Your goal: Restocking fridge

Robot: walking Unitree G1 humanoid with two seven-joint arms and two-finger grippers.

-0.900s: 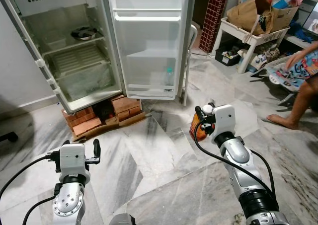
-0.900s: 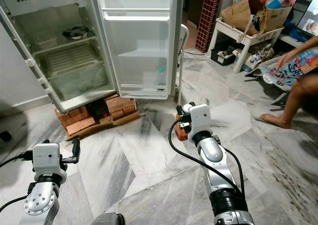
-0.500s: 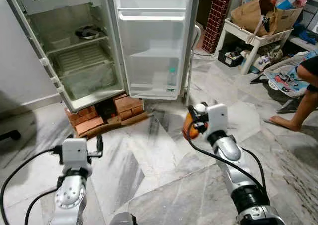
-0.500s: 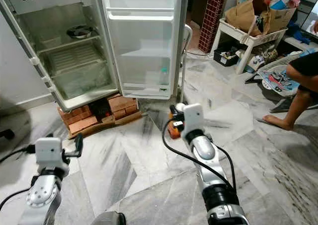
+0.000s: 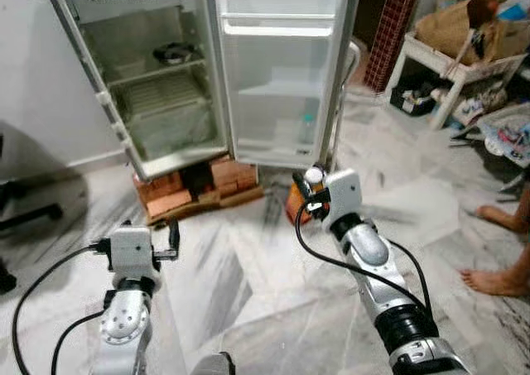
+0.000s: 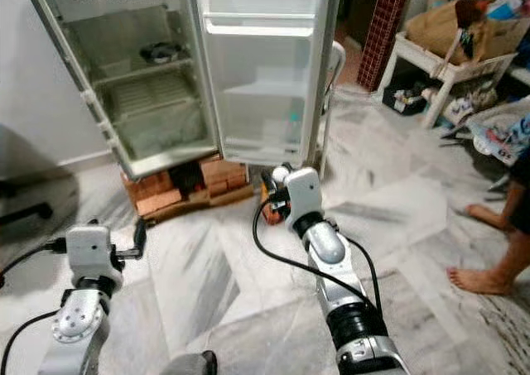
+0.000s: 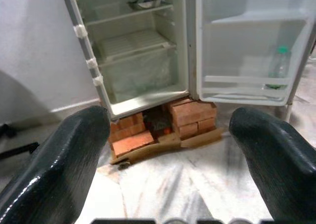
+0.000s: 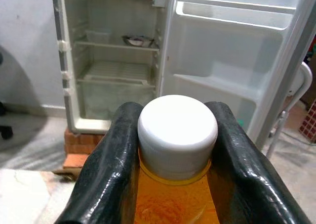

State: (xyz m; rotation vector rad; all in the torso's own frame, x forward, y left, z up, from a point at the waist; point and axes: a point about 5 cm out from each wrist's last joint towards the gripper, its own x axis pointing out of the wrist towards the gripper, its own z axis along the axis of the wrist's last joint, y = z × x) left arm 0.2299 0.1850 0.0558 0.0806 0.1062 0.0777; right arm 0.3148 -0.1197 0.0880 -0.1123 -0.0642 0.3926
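Observation:
The fridge [image 5: 157,93] stands open on bricks [image 5: 190,189], its door [image 5: 281,69] swung wide. A clear bottle [image 5: 307,129] sits in the lowest door shelf and a bowl [image 5: 172,54] lies on an inner shelf. My right gripper [image 5: 310,194] is shut on an orange-juice bottle [image 8: 173,204] with a white cap [image 8: 177,130], held upright above the floor in front of the door. Its fingers [image 8: 116,164] clasp the neck on both sides. My left gripper [image 7: 168,155] is open with nothing in it, low and left, facing the fridge.
A white table [image 5: 464,52] loaded with paper bags stands at the back right. A person's bare foot [image 5: 497,280] rests on the marble floor at the right. A dark chair base [image 5: 33,218] lies at the left. Open floor stretches before the fridge.
The whole view has shifted, so the fridge now sits further right in the picture. My right gripper has carried the juice bottle left, closer to the fridge door. The person's legs have moved.

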